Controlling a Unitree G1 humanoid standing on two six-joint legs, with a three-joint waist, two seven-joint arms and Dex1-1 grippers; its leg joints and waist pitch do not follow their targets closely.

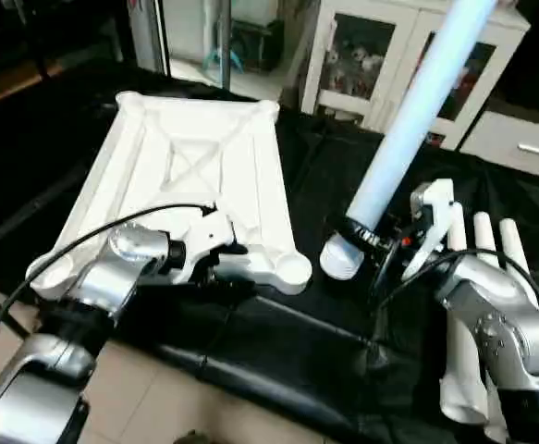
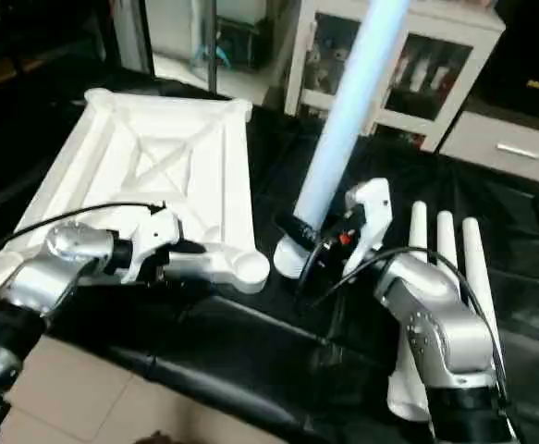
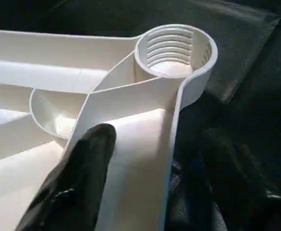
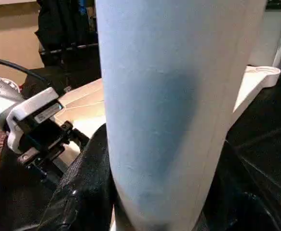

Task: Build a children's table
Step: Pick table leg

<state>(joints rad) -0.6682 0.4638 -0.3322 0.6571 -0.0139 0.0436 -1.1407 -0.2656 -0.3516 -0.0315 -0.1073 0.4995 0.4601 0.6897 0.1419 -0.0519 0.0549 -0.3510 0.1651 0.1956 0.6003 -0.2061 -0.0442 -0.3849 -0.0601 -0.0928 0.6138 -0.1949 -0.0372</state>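
Observation:
The white tabletop [image 1: 195,157] lies underside up on the black-covered worktable [image 1: 278,351], its X ribs showing. My left gripper [image 1: 212,254] is shut on its near rim, one finger [image 3: 82,178] inside the rim and the other [image 3: 227,183] outside, a short way from the threaded corner socket [image 3: 174,48]. My right gripper [image 1: 373,239] is shut on a long white leg [image 1: 408,120], held steeply tilted. The leg's lower end [image 1: 341,257] is just right of that near-right socket [image 1: 294,270], beside it and not in it. Three more legs [image 2: 445,240] lie side by side at the right.
A white cabinet with glass doors [image 1: 380,55] and a white drawer unit [image 1: 519,139] stand behind the worktable. A black cable [image 1: 66,250] loops over my left forearm. The worktable's front edge drops to tiled floor [image 1: 186,407].

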